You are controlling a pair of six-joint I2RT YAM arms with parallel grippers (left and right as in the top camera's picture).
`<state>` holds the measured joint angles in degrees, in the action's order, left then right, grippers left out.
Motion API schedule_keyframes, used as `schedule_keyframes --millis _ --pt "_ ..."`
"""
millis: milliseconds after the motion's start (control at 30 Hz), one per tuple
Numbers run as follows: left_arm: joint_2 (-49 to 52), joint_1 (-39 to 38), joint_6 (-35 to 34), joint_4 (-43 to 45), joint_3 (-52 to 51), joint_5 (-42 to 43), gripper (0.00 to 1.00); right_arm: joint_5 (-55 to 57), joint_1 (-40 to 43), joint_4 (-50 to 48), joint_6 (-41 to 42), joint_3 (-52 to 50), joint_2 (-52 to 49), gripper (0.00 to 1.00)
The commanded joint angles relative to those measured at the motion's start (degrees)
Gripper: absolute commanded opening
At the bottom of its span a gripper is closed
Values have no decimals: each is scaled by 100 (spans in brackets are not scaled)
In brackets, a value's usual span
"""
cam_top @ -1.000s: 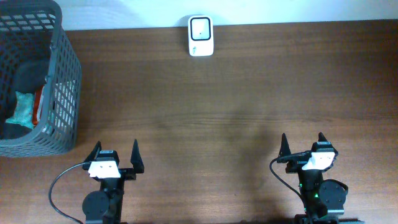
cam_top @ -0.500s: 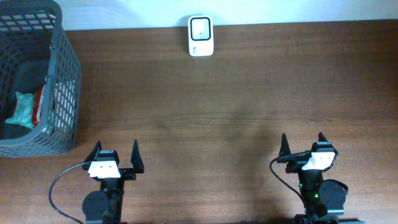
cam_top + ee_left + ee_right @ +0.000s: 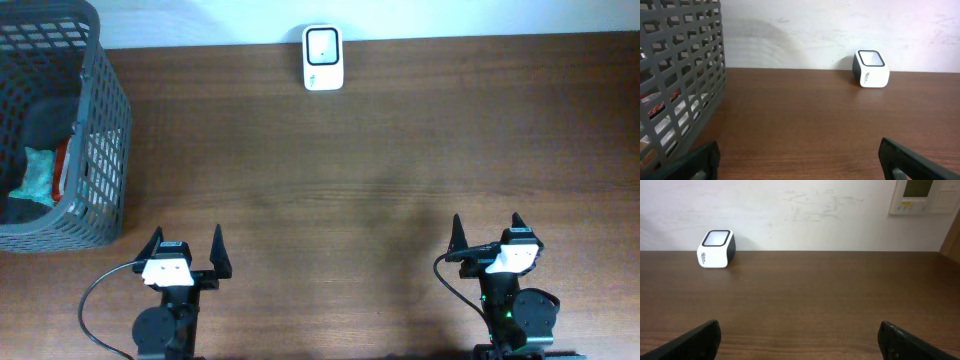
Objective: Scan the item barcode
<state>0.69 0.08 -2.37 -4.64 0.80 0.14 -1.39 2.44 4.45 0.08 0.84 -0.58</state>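
A white barcode scanner (image 3: 323,58) with a dark-framed pale window stands at the table's far edge; it also shows as the scanner (image 3: 870,69) and the scanner (image 3: 716,248) in the wrist views. Items lie in a grey mesh basket (image 3: 100,90) at the far left: a teal packet (image 3: 35,175) and something red and dark beside it. No barcode shows. My left gripper (image 3: 185,248) rests open at the near left edge with nothing between its fingers. My right gripper (image 3: 486,233) rests open at the near right, also with nothing in it. Both are far from the scanner.
The basket wall (image 3: 675,75) fills the left of the left wrist view, with packets behind the mesh. A white wall runs behind the table, with a panel (image 3: 922,195) at the upper right. Brown wooden tabletop (image 3: 380,180) lies between grippers and scanner.
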Motion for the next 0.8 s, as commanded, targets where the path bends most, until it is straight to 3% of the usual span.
schedule_keyframes --millis 0,633,667,767 --pt "-35 9 114 -17 -31 -42 99 50 22 7 39 -52 39 99" --pt "-35 9 111 -15 -31 -37 99 50 22 7 39 -52 39 99" --pt "-35 9 96 -15 -26 63 99 50 22 7 39 -52 39 99" --pt "-35 9 -492 313 -22 1665 99 52 22 7 39 -52 39 99"
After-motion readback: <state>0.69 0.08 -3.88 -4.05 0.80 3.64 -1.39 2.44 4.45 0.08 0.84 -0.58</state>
